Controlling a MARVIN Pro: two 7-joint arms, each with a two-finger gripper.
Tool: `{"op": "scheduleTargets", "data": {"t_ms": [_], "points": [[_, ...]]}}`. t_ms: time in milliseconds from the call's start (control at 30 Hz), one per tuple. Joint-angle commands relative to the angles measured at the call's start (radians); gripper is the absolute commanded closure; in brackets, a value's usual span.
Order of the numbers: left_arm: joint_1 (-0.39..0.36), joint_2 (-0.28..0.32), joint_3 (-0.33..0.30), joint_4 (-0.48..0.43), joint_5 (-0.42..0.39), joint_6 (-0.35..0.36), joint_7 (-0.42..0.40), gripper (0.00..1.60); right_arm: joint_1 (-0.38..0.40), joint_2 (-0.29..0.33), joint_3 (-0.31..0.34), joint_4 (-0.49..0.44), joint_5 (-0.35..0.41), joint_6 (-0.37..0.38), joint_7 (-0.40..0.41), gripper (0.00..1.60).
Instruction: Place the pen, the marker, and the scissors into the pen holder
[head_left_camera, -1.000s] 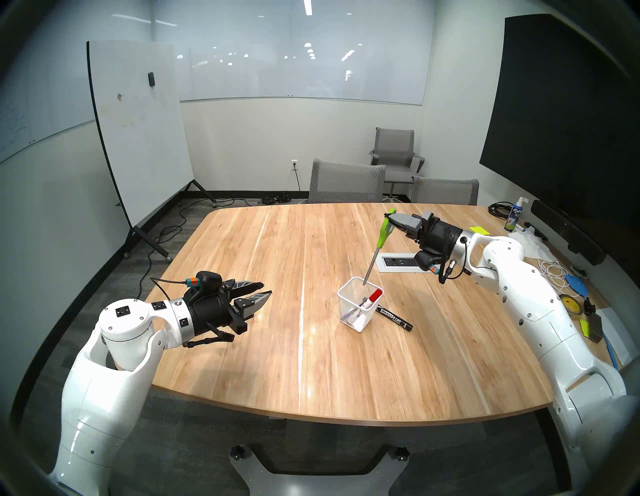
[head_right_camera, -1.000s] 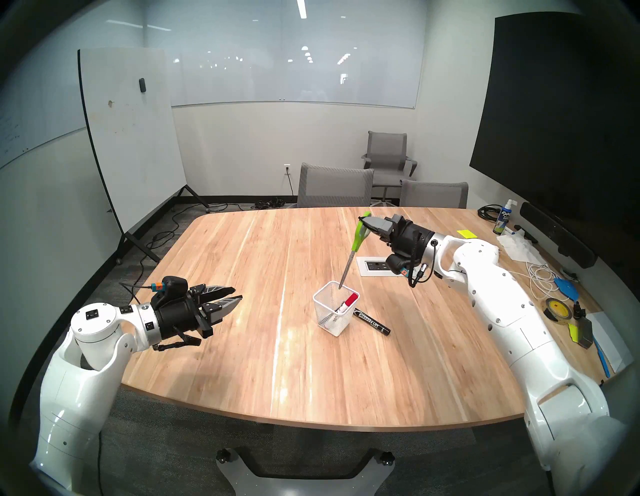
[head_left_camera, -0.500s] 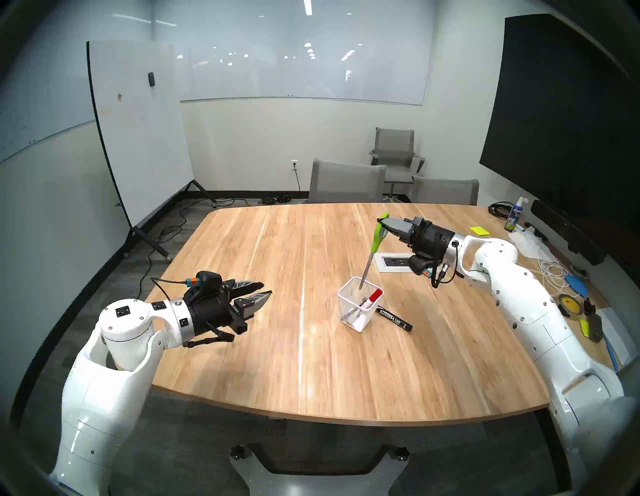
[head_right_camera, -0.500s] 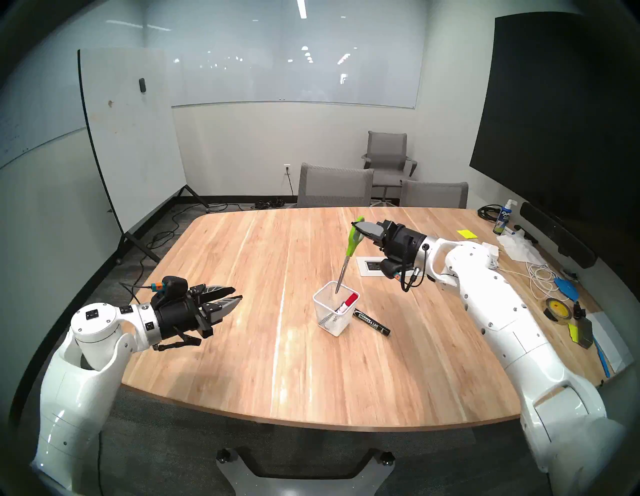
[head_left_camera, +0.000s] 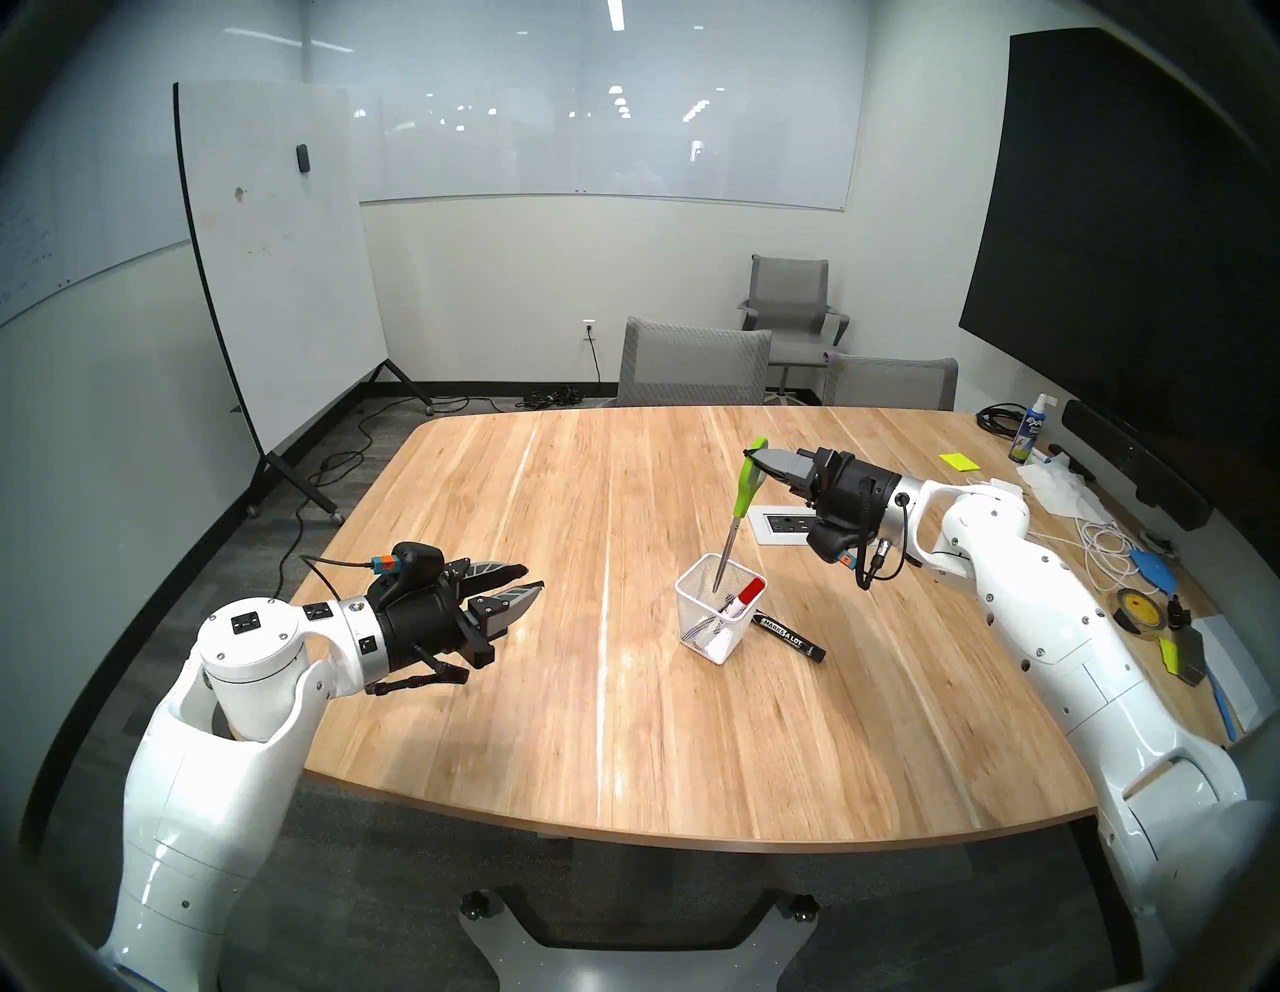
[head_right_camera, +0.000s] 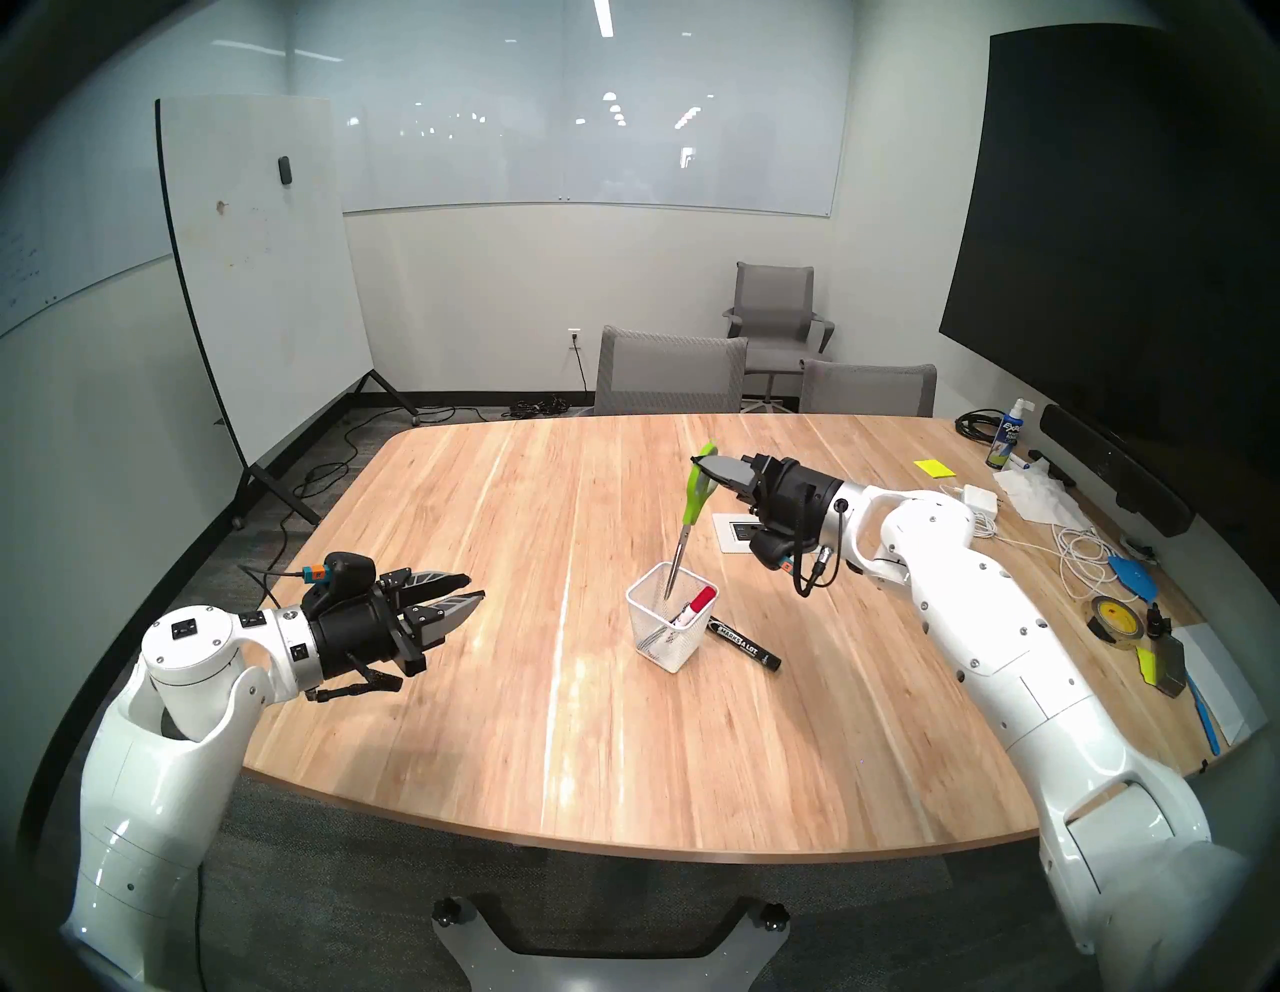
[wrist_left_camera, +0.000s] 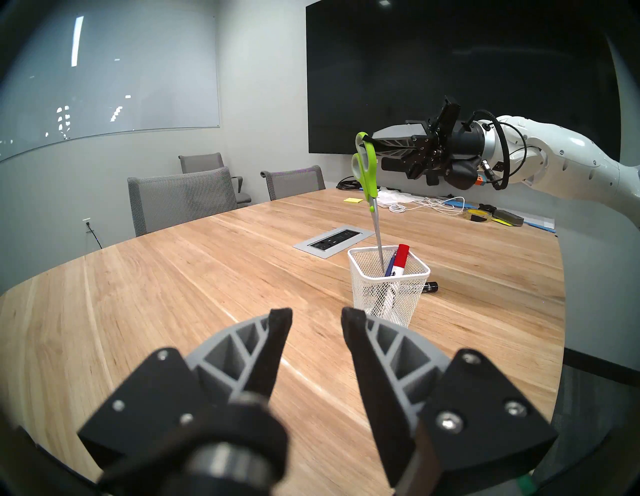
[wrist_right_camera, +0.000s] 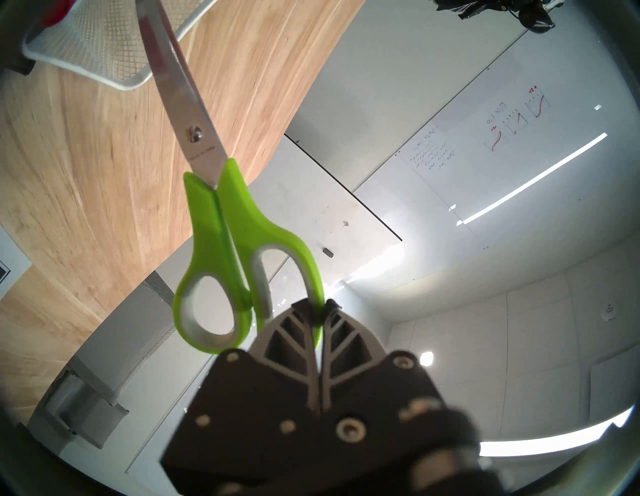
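Above the middle of the wooden table (head_left_camera: 554, 693), the scissors (head_left_camera: 742, 493) hang blades down from the right gripper (head_left_camera: 751, 456), whose fingers are clamped on the rim of one green handle loop. The blade tips reach just inside the mouth of the white mesh pen holder (head_left_camera: 717, 627), on its far side, and the scissors lean slightly. Inside the holder stand a red-capped white marker (head_left_camera: 744, 597) and the blue-capped pen (wrist_left_camera: 390, 266), both leaning toward its right wall. A black marker (head_left_camera: 789, 636) lies flat on the table just beside the holder's right side. Farther back, a power outlet panel (head_left_camera: 786, 526) is set into the tabletop. Well to the left, the left gripper (head_left_camera: 530, 578) hovers over the table edge holding nothing, with a gap showing between its fingertips.
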Motion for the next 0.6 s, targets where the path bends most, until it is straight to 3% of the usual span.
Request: {"op": "scheduleTargets", "data": {"t_ms": [0,567], "points": [[-0.005,0.001,-0.004,-0.019,0.002,-0.003,0.002,0.67,-0.011,0.015,0.001,-0.045,-0.019,0.016,-0.02,1.6],[-0.005,0.0,-0.005,-0.019,0.003,-0.002,0.001,0.67,-0.043,0.007,-0.007,-0.051,-0.066,0.036,-0.049,1.6]]}}
